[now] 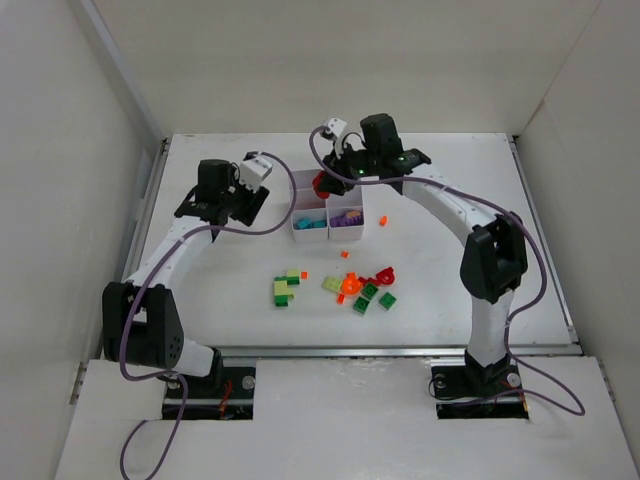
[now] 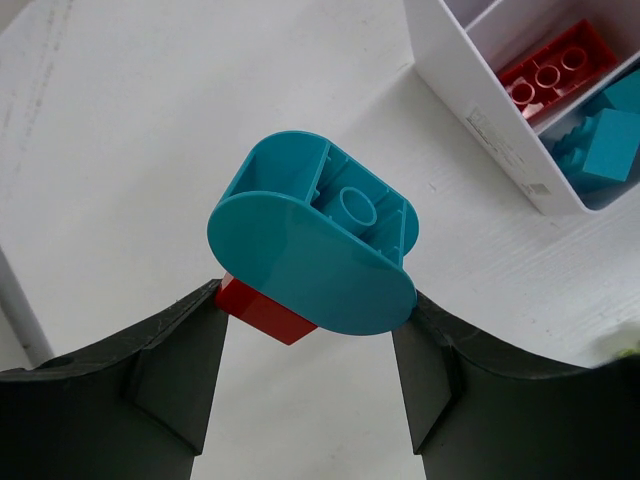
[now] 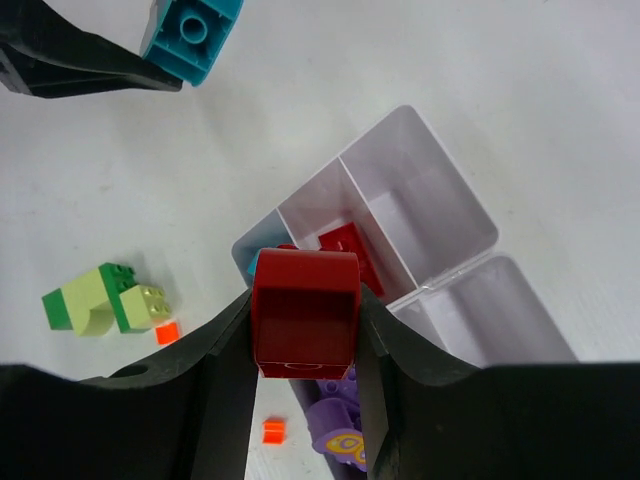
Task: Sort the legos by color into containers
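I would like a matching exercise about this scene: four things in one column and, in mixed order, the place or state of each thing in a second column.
Column one:
1. left gripper
2. right gripper
3. purple pieces
4. green and yellow-green bricks

Column two:
a. lying in a compartment of the white box
b. loose on the table
c. holds a red brick
d. holds a teal brick

Pairs: 1-d, 2-c, 3-a, 4-b.
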Motion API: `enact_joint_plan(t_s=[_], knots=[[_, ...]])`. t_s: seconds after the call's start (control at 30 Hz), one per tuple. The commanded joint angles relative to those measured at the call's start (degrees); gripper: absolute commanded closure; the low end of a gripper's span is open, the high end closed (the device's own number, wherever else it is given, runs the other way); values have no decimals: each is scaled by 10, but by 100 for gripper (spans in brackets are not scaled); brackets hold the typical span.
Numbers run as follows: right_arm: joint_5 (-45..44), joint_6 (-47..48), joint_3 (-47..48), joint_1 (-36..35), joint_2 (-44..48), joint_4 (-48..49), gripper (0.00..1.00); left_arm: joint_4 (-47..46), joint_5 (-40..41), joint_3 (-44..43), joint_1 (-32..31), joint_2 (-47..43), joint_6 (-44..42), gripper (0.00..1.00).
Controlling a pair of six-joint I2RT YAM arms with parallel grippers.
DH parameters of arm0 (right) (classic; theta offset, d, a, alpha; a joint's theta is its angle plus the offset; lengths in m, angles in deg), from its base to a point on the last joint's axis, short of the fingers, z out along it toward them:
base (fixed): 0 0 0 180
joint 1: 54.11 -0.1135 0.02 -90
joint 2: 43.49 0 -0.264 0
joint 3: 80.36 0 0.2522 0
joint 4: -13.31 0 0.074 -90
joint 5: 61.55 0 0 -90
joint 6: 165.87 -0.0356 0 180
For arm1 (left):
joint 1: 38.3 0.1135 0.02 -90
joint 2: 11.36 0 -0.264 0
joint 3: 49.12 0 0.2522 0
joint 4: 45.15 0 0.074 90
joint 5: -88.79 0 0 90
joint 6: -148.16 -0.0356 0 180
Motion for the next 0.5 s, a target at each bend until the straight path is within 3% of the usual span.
enact_joint_plan(t_s=[0.0,0.47], knots=[[6,43,21,0,-4,38,100,-24,-20,19,-1,-6,41,100],[-44,43,21,-24,-4,33,100,-41,-10,62,-1,-50,41,100]])
